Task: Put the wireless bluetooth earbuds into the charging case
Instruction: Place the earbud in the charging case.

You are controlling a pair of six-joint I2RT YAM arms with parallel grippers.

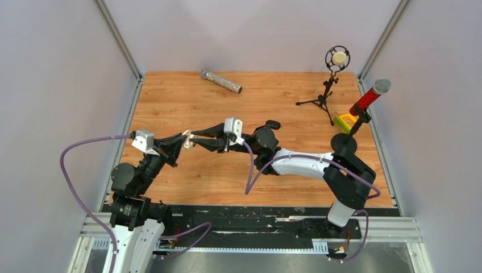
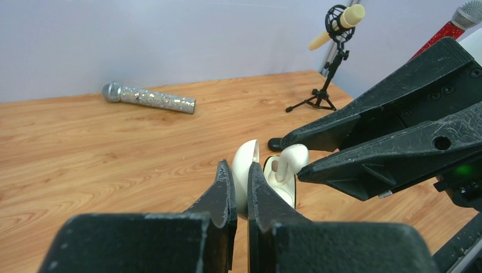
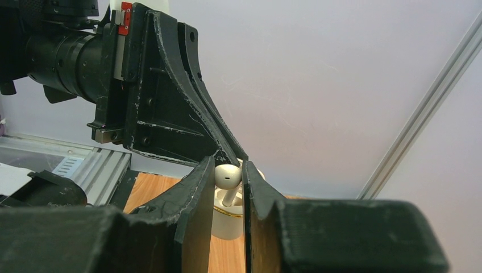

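Note:
My left gripper is shut on the open lid of the white charging case and holds it above the table in the left-centre of the top view. The case body hangs open beside the fingers. My right gripper is shut on the whitish earbud. The earbud's stem points down into the case. In the left wrist view the earbud sits at the case mouth. A black roundish object lies on the table behind the right arm.
A glittery silver microphone lies at the back of the wooden table. A small microphone on a tripod and a red microphone on a round-based stand stand at the back right, with a yellow-green block beside them.

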